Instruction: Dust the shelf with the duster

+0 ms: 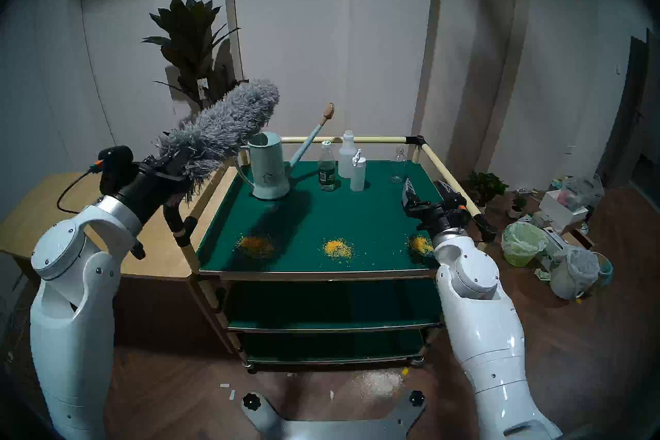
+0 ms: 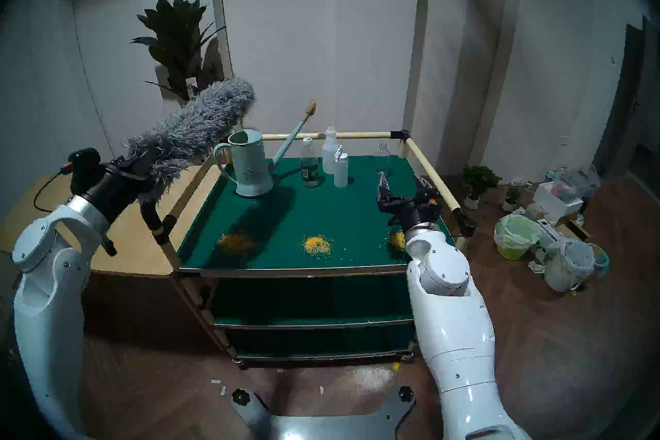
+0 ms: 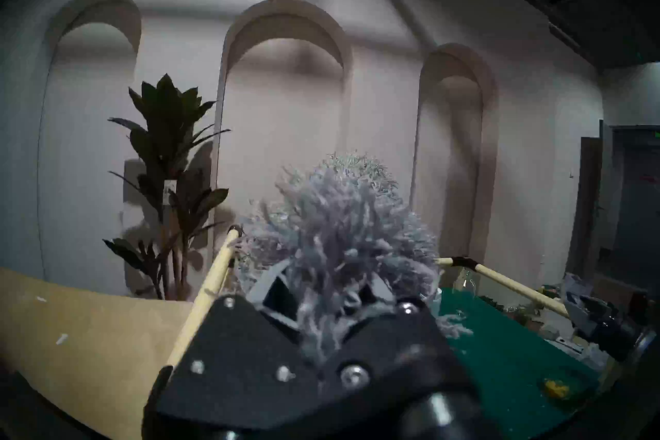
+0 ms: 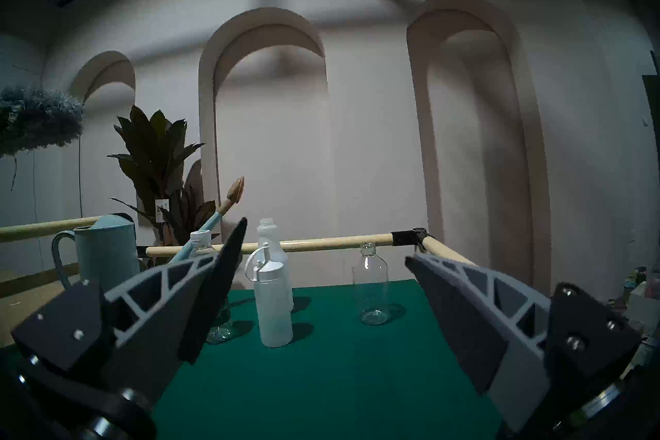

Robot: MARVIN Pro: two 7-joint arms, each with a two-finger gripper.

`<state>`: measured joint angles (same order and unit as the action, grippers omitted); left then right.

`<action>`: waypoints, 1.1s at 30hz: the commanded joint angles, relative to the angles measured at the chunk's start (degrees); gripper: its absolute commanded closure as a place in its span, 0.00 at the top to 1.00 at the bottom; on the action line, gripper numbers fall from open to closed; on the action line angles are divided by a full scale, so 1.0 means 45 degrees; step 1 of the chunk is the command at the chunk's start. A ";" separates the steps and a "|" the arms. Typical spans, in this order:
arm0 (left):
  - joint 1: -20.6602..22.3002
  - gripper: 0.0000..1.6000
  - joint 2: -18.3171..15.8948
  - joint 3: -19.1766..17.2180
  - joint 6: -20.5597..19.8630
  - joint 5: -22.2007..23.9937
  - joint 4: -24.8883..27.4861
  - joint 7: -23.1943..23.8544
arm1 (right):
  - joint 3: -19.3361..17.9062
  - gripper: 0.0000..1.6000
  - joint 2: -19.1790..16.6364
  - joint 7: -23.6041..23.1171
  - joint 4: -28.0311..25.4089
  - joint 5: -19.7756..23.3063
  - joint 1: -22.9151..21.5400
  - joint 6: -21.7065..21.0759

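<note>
The watering can [image 1: 268, 167] has a small dark drawing on its side, too small to read; the green-capped bottle [image 1: 326, 171] has a dark label that is also too blurry to read; a white tag on the big plant [image 1: 191, 46] shows no clear words.

The left gripper [image 3: 332, 314] is squeezed tight on the duster [image 1: 221, 128]; the fluffy grey head sticks out past the jaws, up in the air, over the left rail [image 1: 210, 193] and above the can; its dark handle [image 1: 176, 214] hangs down behind the jaws, beside the tan counter [image 1: 46, 200]; the duster does not touch the shelf [image 1: 339, 214].

The right gripper [image 1: 426, 191] has its jaws wide apart and holds nothing; it floats just above the green board near the right rail [image 1: 451, 175]; ahead of its jaws stand a white pump bottle [image 4: 273, 303], a taller white bottle [image 4: 271, 243] behind it, and a clear bottle [image 4: 373, 285], all near the back rail [image 4: 321, 244]; the jaws may be clear of that rail, though the view is dim.

Three yellow crumb piles [image 1: 337, 246] sit near the front edge, behind the right jaws; the middle of the board is open green.
</note>
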<state>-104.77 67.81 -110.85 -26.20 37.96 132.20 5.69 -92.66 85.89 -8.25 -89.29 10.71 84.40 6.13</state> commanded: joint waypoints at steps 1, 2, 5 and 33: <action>-0.0916 0.00 0.0982 0.0647 -0.0609 -0.0319 0.1437 -0.1357 | 0.0019 1.00 -0.0059 -0.0168 0.0172 0.0132 -0.1033 0.0005; -0.1024 0.00 0.1080 0.0759 -0.0676 -0.0322 0.1528 -0.1458 | 0.0011 1.00 -0.0069 -0.0180 0.0194 0.0141 -0.1070 0.0001; -0.1381 0.00 0.1440 0.1344 -0.1037 -0.0676 0.1734 -0.2295 | -0.0002 1.00 -0.0118 -0.0289 0.0414 0.0203 -0.1291 -0.0025; -0.2743 0.00 0.2308 0.6615 0.1871 -0.7842 -0.1083 -0.7439 | 0.0322 1.00 -0.0297 -0.1022 0.1040 0.0319 -0.1650 0.0454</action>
<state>-116.61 80.24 -84.06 -23.90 9.58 131.89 -26.48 -91.86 83.94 -12.99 -83.24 12.53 77.79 6.94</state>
